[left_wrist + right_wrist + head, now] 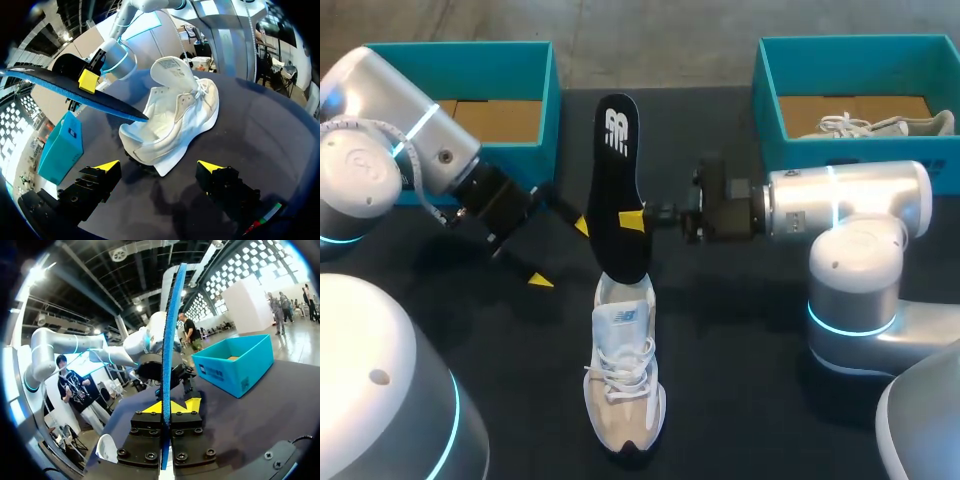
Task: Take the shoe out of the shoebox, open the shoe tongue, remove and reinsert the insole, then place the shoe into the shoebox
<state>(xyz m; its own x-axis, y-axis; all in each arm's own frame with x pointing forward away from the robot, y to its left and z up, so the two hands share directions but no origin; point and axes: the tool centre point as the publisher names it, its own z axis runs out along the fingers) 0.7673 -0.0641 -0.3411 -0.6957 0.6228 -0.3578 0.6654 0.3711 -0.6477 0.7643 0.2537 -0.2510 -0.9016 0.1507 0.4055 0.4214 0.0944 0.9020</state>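
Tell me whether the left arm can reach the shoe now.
Probably yes: the left pincer is open with the shoe just ahead and nothing between; the insole in the right pincer sits higher.

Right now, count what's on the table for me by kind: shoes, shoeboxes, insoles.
Shoes: 2, the table shoe and the boxed shoe
Shoeboxes: 2, the left shoebox and the right shoebox
Insoles: 1, the insole, held in the right gripper
Total: 5
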